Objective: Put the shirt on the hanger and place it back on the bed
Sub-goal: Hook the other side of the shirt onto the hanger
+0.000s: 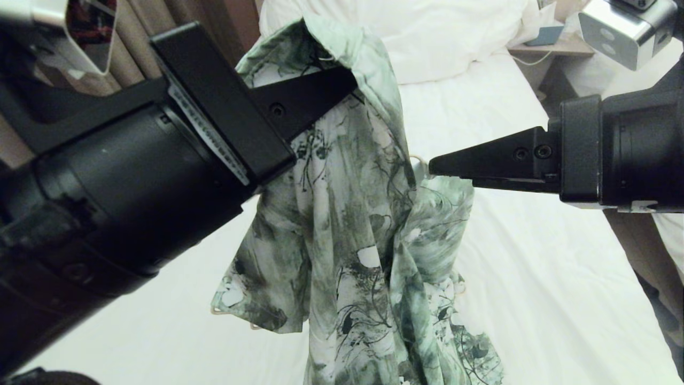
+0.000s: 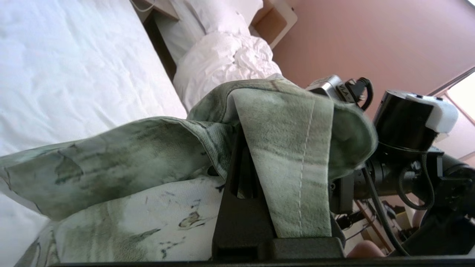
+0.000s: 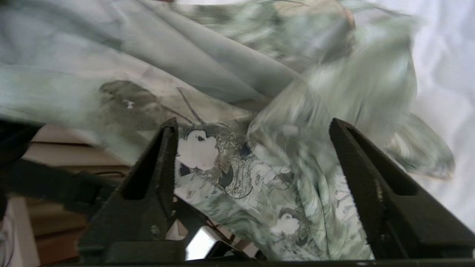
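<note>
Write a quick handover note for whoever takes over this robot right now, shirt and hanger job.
Left gripper: shut on the shirt near its collar, holding it up so it hangs above the bed.
Right gripper: open, holding nothing, pointed at the shirt from the robot's right.
Hanger: a thin pale loop by the right fingertip may be part of it; I cannot tell if it sits properly in the shirt.
Done: shirt lifted.
Left: confirm the hanger is seated, then lay the shirt back on the bed.

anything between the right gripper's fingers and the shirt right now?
Nothing. In the right wrist view the right gripper stands open, its gap empty, and the shirt hangs just beyond the fingertips.
</note>
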Tool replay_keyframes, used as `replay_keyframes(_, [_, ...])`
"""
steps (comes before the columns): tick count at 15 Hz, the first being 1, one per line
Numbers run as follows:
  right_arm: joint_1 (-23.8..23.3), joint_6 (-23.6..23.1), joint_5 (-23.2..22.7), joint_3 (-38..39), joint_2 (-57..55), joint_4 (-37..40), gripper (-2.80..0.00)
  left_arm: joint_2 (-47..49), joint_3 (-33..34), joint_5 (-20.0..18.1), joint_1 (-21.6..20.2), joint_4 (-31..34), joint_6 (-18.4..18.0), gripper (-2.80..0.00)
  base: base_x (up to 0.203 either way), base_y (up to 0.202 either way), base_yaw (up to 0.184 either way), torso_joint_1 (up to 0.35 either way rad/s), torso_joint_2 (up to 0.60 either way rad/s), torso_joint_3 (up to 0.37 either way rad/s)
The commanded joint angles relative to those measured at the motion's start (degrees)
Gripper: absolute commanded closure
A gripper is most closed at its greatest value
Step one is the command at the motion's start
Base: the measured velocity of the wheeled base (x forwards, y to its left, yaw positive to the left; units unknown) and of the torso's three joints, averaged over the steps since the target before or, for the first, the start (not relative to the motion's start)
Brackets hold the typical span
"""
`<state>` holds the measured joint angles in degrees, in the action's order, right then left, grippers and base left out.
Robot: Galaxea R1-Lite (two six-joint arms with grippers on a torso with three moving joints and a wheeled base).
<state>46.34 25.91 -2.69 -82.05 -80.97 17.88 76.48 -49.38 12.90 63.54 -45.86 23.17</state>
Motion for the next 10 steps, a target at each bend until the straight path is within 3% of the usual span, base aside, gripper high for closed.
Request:
replay_keyframes(1, [-0.89,0.19,-0.03,0.00,-0.72,0.24,-2.80,1.09,0.76,-0.90,-0.01,-0.21,0.22,0.00,0.000,0.000,0.000,0.000,0.00,0.000])
replay_keyframes(3, [-3.27,0.20,-0.03,0.31,-1.36,0.26,-2.80,2.84,1.92,-2.95,-0.08,-0.37,0.38,0.00,0.000,0.000,0.000,0.000,0.00,0.000])
replay_keyframes(7, [-6.18,0.27,-0.22,-0.17,-3.53,-0.45,-2.80,3.15,2.10,-2.97,-0.08,-0.33,0.38,0.00,0.000,0.000,0.000,0.000,0.00,0.000])
replay_keyframes(8, [-6.18,0.20,-0.13,-0.38,-4.22,-0.48,0.00,3.06,2.10,-3.04,-0.08,-0.35,0.38,0.00,0.000,0.000,0.000,0.000,0.00,0.000])
replay_keyframes(10, [-6.37,0.14,-0.10,-1.71,-6.42,-0.41,0.00,3.06,2.01,-2.97,-0.08,-0.28,0.38,0.00,0.000,0.000,0.000,0.000,0.00,0.000])
